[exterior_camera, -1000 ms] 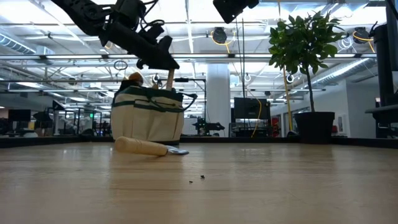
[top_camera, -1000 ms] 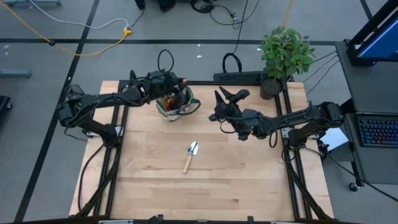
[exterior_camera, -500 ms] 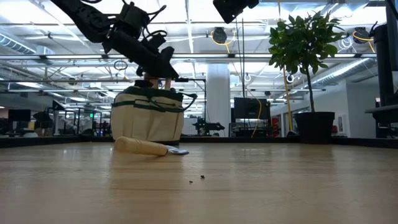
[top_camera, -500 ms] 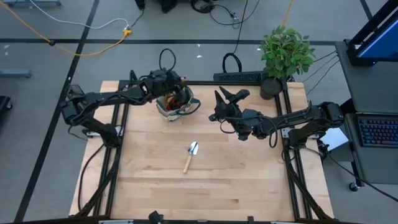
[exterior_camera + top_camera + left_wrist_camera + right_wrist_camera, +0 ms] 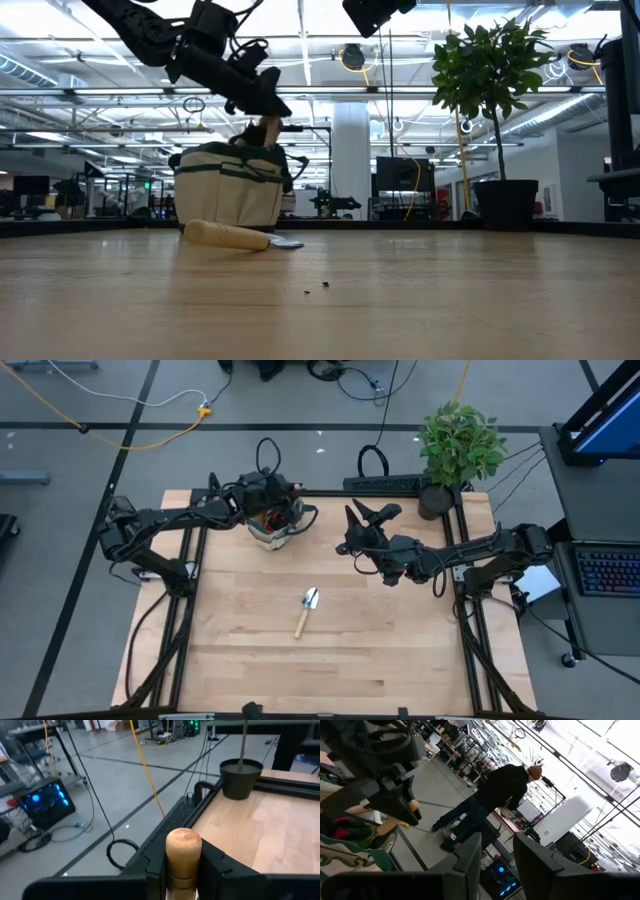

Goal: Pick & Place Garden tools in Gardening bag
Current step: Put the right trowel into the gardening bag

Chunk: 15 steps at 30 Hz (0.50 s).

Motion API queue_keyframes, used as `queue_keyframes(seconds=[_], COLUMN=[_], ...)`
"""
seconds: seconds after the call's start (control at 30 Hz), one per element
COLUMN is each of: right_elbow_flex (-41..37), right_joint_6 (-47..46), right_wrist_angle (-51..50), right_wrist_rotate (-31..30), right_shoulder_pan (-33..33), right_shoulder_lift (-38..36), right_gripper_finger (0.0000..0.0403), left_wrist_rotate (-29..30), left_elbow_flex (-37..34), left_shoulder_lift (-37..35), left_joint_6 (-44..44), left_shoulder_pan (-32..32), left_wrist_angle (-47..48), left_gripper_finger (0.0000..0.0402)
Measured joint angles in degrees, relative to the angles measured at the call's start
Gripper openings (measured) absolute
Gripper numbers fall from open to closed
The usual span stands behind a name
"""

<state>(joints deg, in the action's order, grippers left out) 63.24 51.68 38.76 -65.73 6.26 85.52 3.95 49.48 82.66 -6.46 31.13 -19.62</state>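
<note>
The beige gardening bag with green trim stands near the table's far edge, with tools sticking out of it; it also shows in the low view. My left gripper is above the bag's mouth, shut on a wooden tool handle. A wooden-handled silver trowel lies flat on the table's middle and shows in the low view. My right gripper is open and empty, high above the table to the right of the bag. My left gripper pinches the wooden handle just below its rounded free end between its two fingers. The fingers slant down from the table's left. The handle stands nearly upright, its lower part hidden inside the bag.
A potted plant in a black pot stands at the far right corner; the pot shows in the left wrist view. A person stands in the room beyond the table. Bare wood lies around the trowel.
My left gripper has moved a little sideways over the bag's mouth and closed on the wooden handle. The bag has shifted slightly toward the table's left, and its right loop handle has drawn in.
</note>
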Motion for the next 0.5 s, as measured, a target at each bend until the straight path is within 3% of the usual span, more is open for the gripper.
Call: queue_keyframes(seconds=[0.37, 0.5], right_elbow_flex=[0.00, 0.00], right_joint_6=[-0.02, -1.34], right_wrist_angle=[0.00, -0.01], right_wrist_rotate=[0.19, 3.39], right_shoulder_pan=[-1.36, -1.42], right_shoulder_lift=[0.00, 0.00], right_gripper_finger=[0.0105, 0.0105], left_wrist_rotate=[0.04, -0.02], left_elbow_flex=[0.01, 0.01], left_shoulder_lift=[-0.35, -0.21], left_joint_6=[-1.24, -1.00], left_shoulder_pan=[-0.29, -0.41], left_wrist_angle=[5.13, 5.97], left_gripper_finger=[0.0065, 0.0064])
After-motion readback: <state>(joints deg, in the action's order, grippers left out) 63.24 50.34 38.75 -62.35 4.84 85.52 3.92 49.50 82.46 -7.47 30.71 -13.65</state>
